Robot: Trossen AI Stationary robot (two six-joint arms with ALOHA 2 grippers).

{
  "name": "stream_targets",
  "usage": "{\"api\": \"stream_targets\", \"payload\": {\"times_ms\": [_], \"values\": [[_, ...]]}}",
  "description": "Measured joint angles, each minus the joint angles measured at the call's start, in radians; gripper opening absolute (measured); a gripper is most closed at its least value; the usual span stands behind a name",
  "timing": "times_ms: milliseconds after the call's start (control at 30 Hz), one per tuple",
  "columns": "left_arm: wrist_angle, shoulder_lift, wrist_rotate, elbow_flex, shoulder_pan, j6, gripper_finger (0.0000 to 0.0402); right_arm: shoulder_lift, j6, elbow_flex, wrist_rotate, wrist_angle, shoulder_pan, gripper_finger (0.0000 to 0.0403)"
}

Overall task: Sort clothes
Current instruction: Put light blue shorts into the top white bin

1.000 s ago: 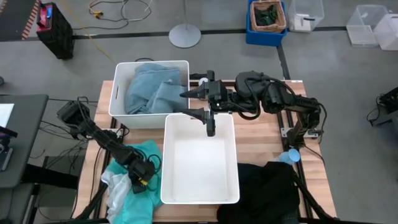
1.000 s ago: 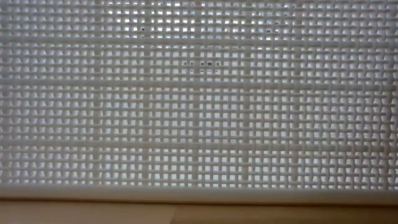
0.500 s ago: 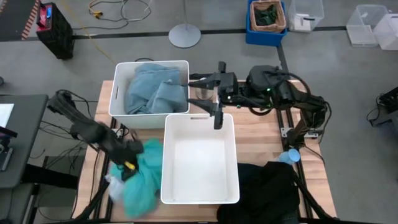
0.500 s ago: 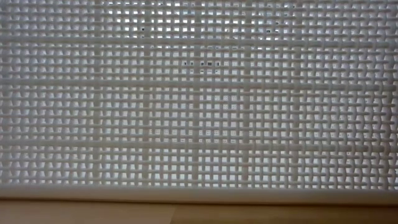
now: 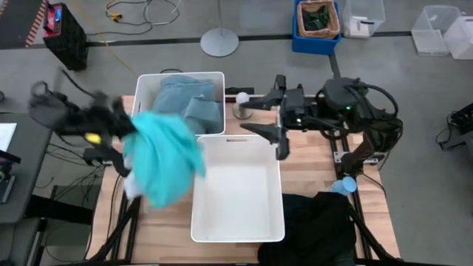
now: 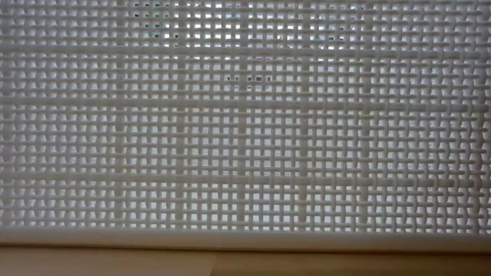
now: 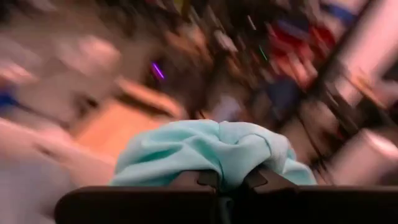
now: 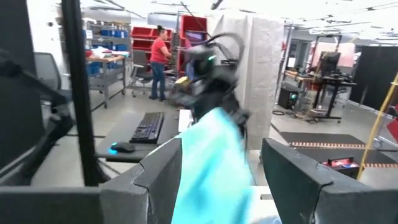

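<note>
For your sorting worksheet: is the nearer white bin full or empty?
Empty: the nearer white bin shows only its bare white floor, while the teal garment hangs outside it.

High view: overhead, slanting down on the table (image 5: pixel 318 174). Low view: table height, pressed against a white mesh wall (image 6: pixel 245 115). Both wrist views share the teal garment (image 7: pixel 205 152).
</note>
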Motion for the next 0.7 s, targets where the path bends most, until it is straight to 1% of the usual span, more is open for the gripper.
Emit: {"api": "stream_targets", "payload": {"times_ms": [133, 233, 333, 433, 500, 600, 667, 700], "values": [[0.026, -0.003, -0.21, 0.07, 0.001, 0.12, 0.0, -0.016, 0.013, 0.0, 0.002, -0.039, 0.037, 0.0234], [-0.002, -0.001, -0.359, 0.075, 0.001, 0.149, 0.0, -0.018, 0.032, 0.0, 0.047, -0.093, 0.067, 0.0234], [-0.091, 0.006, -0.467, 0.073, 0.001, 0.121, 0.0, -0.019, 0.063, 0.0, 0.106, -0.149, 0.099, 0.0234], [-0.233, 0.019, -0.564, 0.074, 0.014, 0.007, 0.0, -0.021, 0.097, 0.0, 0.154, -0.17, 0.124, 0.0234], [-0.355, 0.036, -0.587, 0.074, 0.042, -0.095, 0.0, -0.021, 0.113, 0.0, 0.179, -0.173, 0.144, 0.0234], [-0.531, 0.072, -0.554, 0.061, 0.102, -0.275, 0.0, -0.021, 0.121, 0.0, 0.215, -0.173, 0.174, 0.0234], [-0.602, 0.091, -0.529, 0.026, 0.148, -0.357, 0.0, -0.021, 0.125, 0.0, 0.243, -0.173, 0.19, 0.0234], [-0.601, 0.097, -0.522, -0.001, 0.173, -0.371, 0.0, -0.021, 0.125, 0.0, 0.256, -0.172, 0.197, 0.0234]]}}
